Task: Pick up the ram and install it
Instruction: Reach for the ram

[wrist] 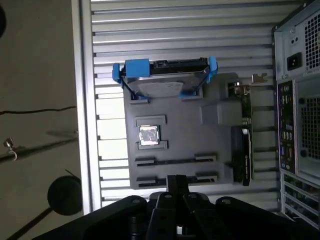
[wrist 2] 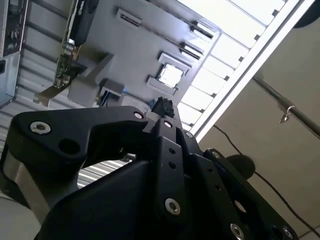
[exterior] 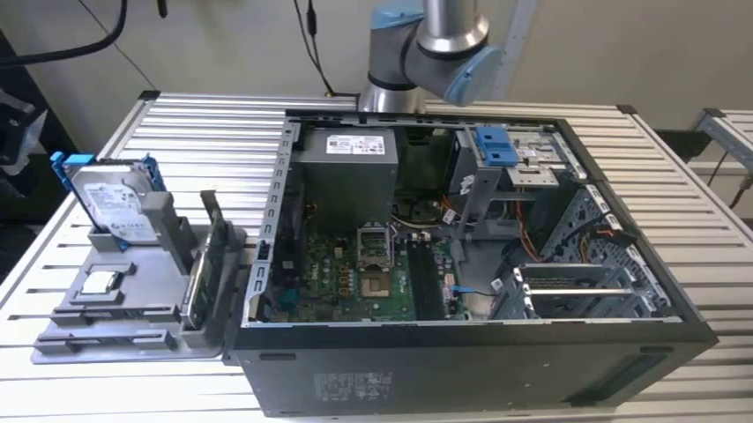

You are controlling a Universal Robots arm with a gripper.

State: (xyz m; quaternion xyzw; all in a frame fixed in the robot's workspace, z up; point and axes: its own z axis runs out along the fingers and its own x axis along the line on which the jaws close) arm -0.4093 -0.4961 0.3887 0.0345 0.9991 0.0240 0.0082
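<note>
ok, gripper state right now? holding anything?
Gripper: looks shut, with nothing held.

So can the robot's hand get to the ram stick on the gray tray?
Probably yes. The ram stands on edge at the side of the gray tray, outside the computer case, with its top edge uncovered. Nothing lies between it and the hand. The green card stands close by.
</note>
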